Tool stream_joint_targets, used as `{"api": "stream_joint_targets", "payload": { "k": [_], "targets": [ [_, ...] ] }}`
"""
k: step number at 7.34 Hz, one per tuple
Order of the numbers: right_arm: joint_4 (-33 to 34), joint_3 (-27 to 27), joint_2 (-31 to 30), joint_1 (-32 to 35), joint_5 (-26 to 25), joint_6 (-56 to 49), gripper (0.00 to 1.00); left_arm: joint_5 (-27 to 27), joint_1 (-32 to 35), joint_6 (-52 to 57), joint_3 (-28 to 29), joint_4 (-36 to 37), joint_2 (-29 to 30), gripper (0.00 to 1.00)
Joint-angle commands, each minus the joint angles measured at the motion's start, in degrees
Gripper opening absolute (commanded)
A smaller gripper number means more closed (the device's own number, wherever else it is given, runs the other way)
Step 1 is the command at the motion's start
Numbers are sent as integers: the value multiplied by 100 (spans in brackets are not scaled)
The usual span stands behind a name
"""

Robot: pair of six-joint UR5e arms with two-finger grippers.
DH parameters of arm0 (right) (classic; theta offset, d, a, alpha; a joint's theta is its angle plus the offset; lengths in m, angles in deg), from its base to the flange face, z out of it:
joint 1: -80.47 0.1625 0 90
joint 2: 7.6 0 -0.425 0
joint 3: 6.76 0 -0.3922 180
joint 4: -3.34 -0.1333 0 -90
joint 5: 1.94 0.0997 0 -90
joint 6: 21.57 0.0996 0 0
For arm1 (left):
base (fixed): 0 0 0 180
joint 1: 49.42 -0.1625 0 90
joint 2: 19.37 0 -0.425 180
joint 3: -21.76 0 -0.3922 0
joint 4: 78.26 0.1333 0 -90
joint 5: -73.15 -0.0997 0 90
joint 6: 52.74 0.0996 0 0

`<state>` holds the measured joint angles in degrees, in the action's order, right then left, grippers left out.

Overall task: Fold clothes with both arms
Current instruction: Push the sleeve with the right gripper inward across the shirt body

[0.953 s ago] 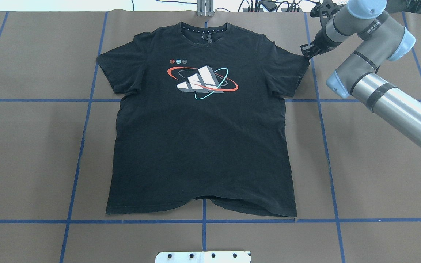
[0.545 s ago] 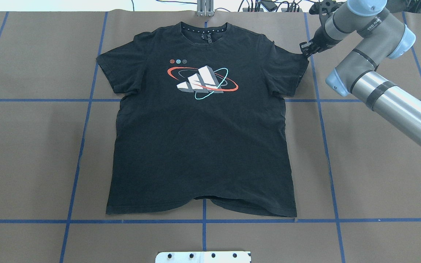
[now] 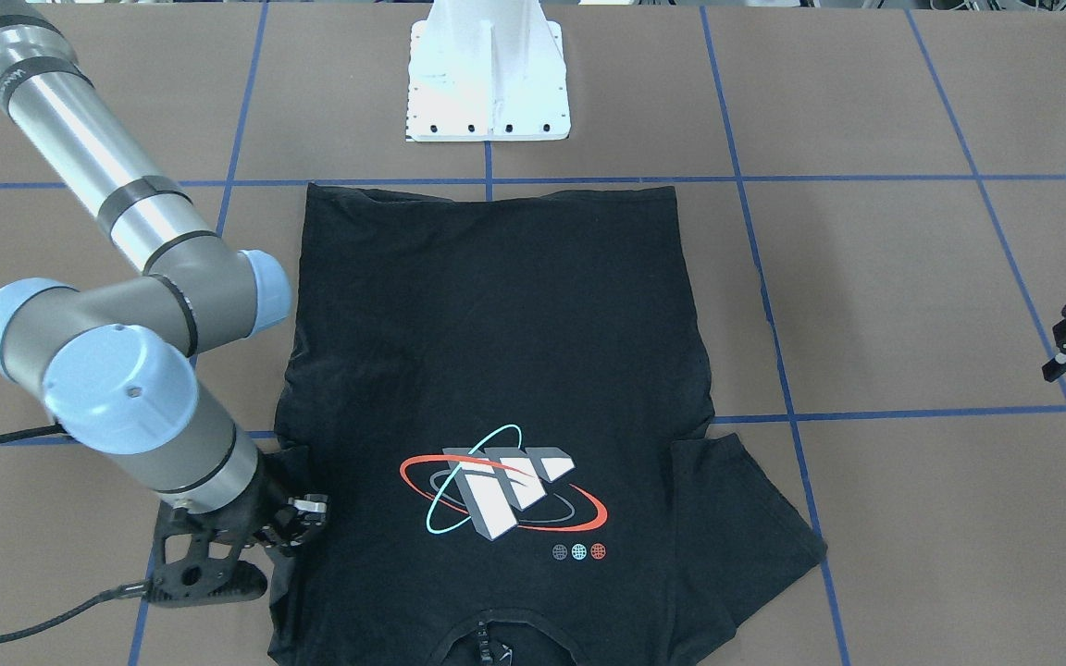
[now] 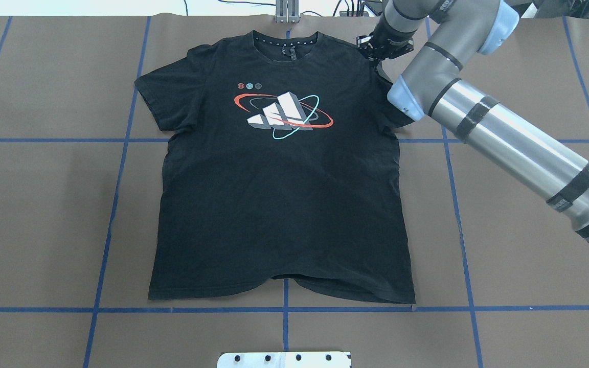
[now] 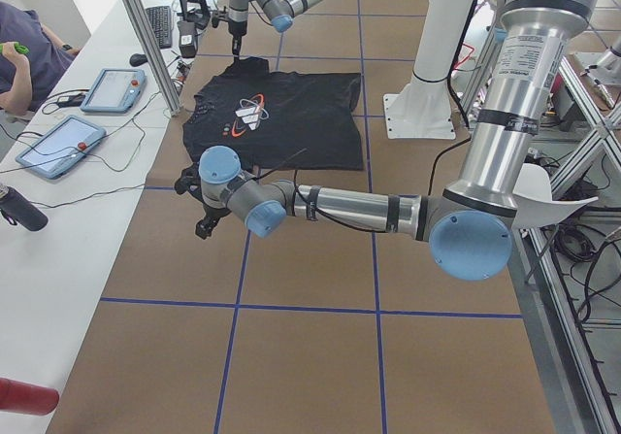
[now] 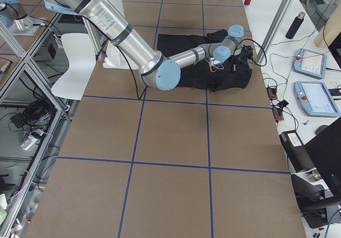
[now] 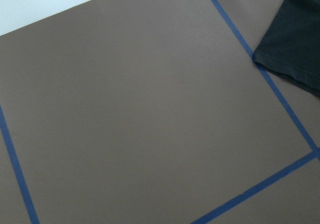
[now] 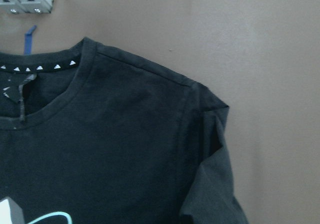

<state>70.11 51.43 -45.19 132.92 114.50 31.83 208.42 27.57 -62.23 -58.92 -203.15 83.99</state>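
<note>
While I was counting things up, there was just one black T-shirt [image 4: 279,204], lying flat and face-up in the middle of the table [image 4: 44,214], collar at the far edge from the robot. There were two arms, two grippers and one white pedestal [image 3: 487,83]. The big change from a second before: the right gripper [image 4: 376,51] had left the outer edge of the right sleeve and come in over the shirt's right shoulder, close to the collar. That sleeve had gone in with it, and the wrist view showed it creased and tucked against the body. Its fingers were shut, pinching cloth. The left gripper [image 3: 1059,363] sat over bare table, well apart from the left sleeve, pretty much where it was, and its jaws were too small to read
</note>
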Motion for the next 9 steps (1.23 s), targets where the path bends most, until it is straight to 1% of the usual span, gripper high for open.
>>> {"api": "stream_joint_targets", "payload": {
  "k": [1,2,4,5,8,9],
  "targets": [
    [20,-744,740,-383,-498,556,0,0,0,0,-9,0,0,100],
    [-6,-983,892,-445,-587,557,0,0,0,0,0,0,0,100],
    [-6,-1169,1050,-481,-597,601,0,0,0,0,-9,0,0,100],
    [-15,-1422,1252,-516,-658,671,0,9,0,0,-9,0,0,100],
    [-15,-1486,1271,-552,-685,671,0,9,0,0,0,0,0,100],
    [-15,-1487,1280,-552,-685,680,11,9,0,0,0,0,0,100]
  ]
}}
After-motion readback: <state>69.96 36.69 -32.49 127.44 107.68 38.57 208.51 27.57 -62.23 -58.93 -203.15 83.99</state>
